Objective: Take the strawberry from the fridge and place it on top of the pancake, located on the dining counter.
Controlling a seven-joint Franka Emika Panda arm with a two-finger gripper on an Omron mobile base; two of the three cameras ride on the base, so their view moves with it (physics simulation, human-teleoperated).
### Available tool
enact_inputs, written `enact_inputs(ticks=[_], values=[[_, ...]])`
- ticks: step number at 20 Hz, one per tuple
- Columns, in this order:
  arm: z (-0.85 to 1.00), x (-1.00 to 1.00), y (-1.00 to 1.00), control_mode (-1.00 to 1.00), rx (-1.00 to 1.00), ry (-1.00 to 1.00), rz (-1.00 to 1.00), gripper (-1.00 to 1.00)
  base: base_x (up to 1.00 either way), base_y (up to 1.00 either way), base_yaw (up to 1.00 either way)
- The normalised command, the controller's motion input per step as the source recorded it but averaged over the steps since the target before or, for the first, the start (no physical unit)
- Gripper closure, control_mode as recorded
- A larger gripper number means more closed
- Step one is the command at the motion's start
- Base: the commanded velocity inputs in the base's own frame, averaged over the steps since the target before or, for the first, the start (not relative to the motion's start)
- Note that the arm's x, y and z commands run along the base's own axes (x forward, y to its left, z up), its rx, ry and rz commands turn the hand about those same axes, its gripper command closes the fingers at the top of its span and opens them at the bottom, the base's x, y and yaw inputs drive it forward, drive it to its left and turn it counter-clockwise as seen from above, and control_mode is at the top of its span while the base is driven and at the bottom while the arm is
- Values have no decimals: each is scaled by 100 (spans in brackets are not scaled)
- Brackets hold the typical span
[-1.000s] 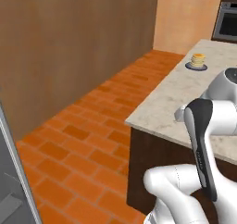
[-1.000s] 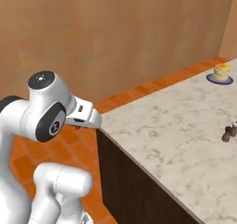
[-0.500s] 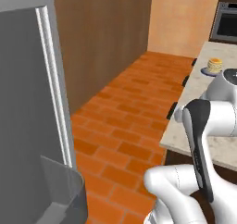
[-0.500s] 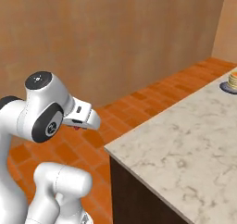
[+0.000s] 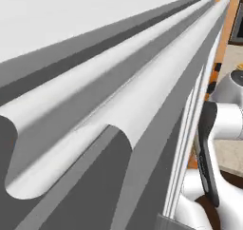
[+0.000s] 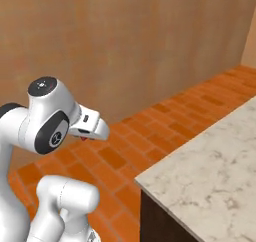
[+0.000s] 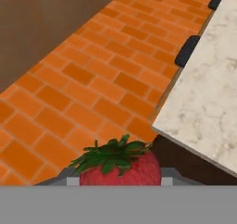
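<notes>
Strawberry point(image 7: 119, 164) clamped between the 2 fingers of the gripper point(image 7: 119, 179), with the dining counter point(image 7: 208, 93) ahead-right.

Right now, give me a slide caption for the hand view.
Gripper shut on a strawberry, above orange brick floor beside the dining counter.

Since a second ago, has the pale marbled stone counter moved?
No. The counter stays put against the orange brick floor; the whole view swung with the camera.
</notes>
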Motion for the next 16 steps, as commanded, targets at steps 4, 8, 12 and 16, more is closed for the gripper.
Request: enact_inputs(ticks=[4, 8, 12, 16], values=[[0, 0, 0, 100, 0, 0, 0, 100, 99, 2, 29], [0, 0, 0, 100, 0, 0, 0, 100, 100, 0, 24], [0, 0, 0, 100, 0, 0, 0, 100, 100, 3, -7], [0, 0, 0, 100, 0, 0, 0, 100, 98, 46, -53]])
